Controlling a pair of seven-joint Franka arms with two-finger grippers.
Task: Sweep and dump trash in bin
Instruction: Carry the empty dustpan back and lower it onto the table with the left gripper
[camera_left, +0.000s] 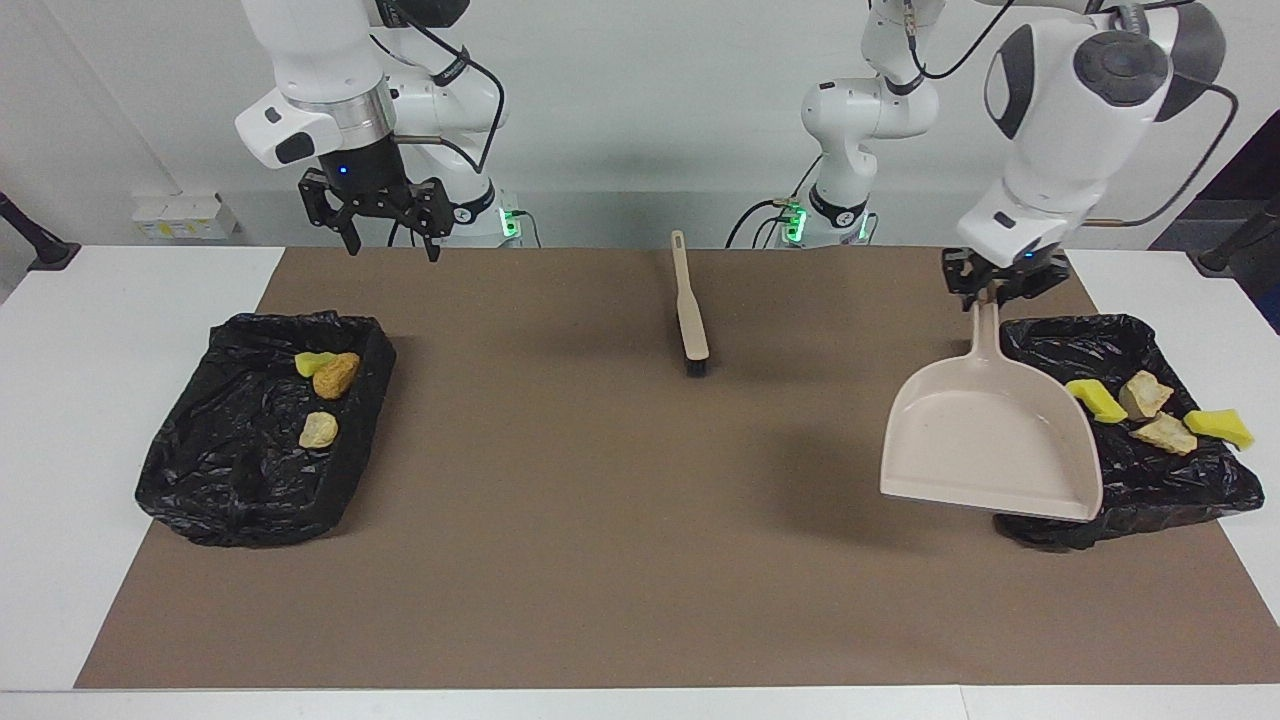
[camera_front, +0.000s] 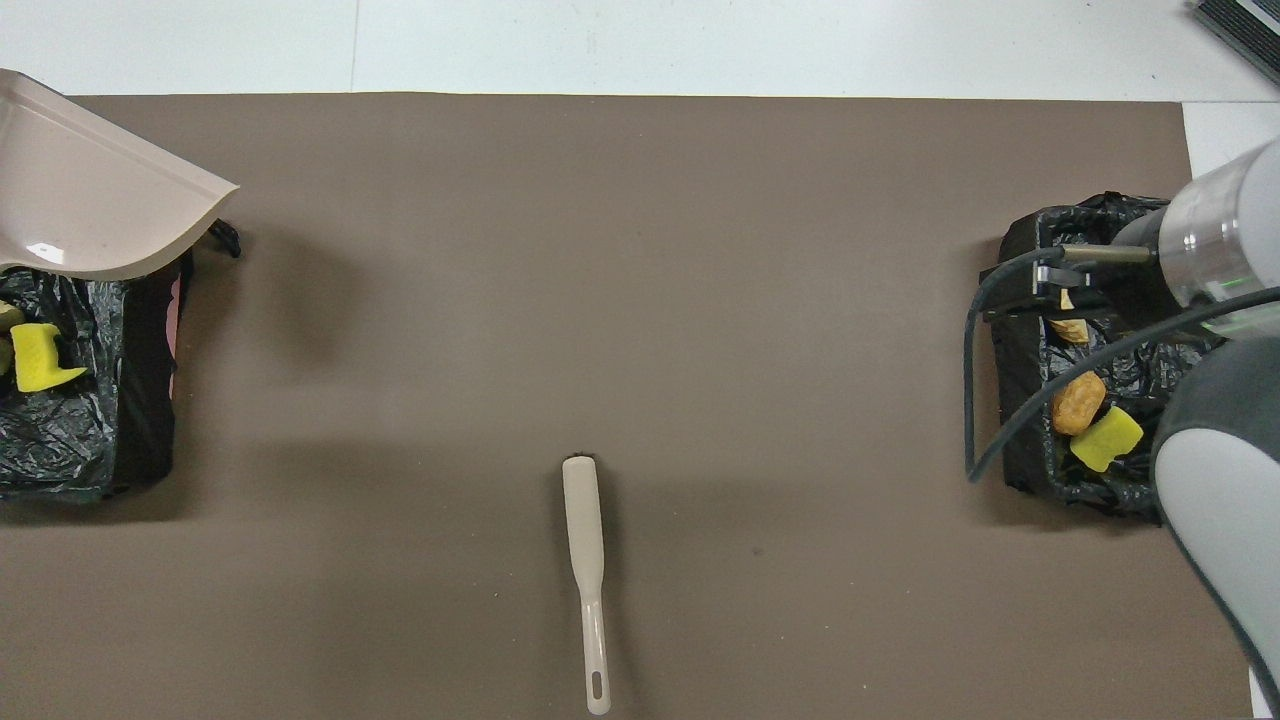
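The left gripper (camera_left: 990, 290) is clamping the dustpan (camera_left: 990, 440), hanging at the bin's (camera_left: 1190, 480) nine o'clock rim; swinging low risks snagging it. The right gripper (camera_left: 385, 235) is waiting open, empty.

The dustpan (camera_left: 990, 440) looks like smooth beige plastic with a faint sheen, the bin liners (camera_left: 262, 430) are crinkled glossy black plastic film, the mat (camera_left: 640, 520) is matt brown paper or card (hard to tell which), and the trash (camera_left: 335, 376) looks porous and spongy.
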